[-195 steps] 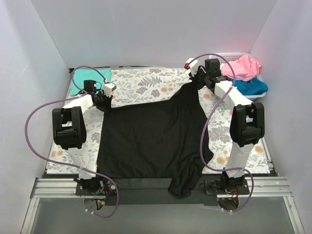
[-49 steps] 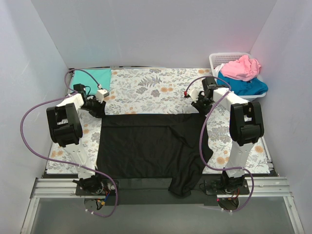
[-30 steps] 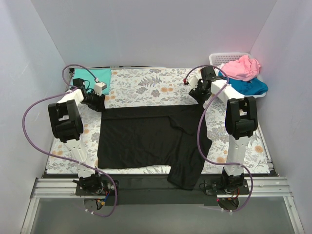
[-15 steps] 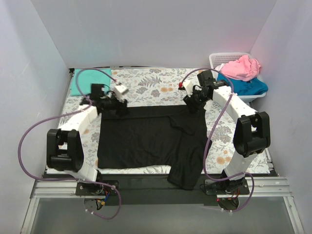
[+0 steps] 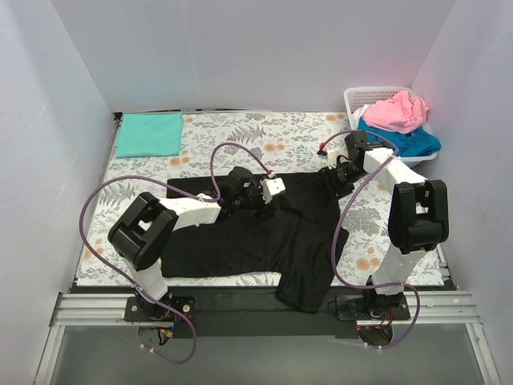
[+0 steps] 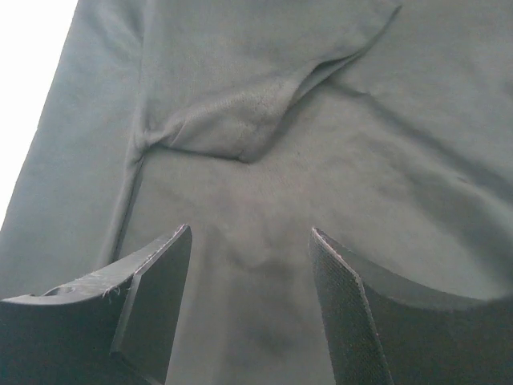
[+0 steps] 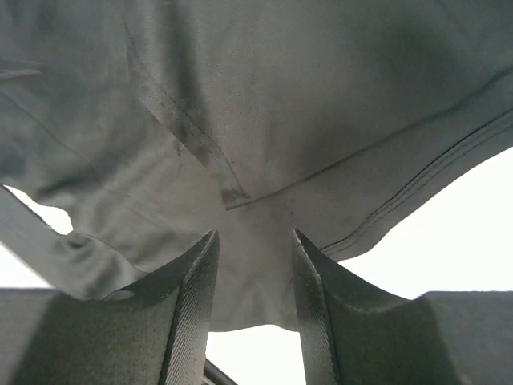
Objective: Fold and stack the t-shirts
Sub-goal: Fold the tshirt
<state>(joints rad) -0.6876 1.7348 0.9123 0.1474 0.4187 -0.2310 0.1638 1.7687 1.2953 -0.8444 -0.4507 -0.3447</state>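
Quick headcount, all placed off the white basket point(image 5: 361, 95).

T-shirts: five total. Three are piled in the basket, the pink t-shirt point(image 5: 394, 111), the bright blue t-shirt point(image 5: 413, 143) and the white t-shirt. The black t-shirt point(image 5: 240, 233) lies alone, nearer and to the left of the basket. The mint-green t-shirt point(image 5: 149, 135) sits folded on its own, way off to the basket's left.

Basket: one.

Flowery table cloth point(image 5: 264, 140): one.

Arms: two, the left arm point(image 5: 172, 212) and the right arm point(image 5: 401, 180).

That makes two grippers, the left gripper point(image 6: 250, 241) and the right gripper point(image 7: 255, 241), with two fingers each.

Purple cables point(image 5: 96, 208): two, one per arm.
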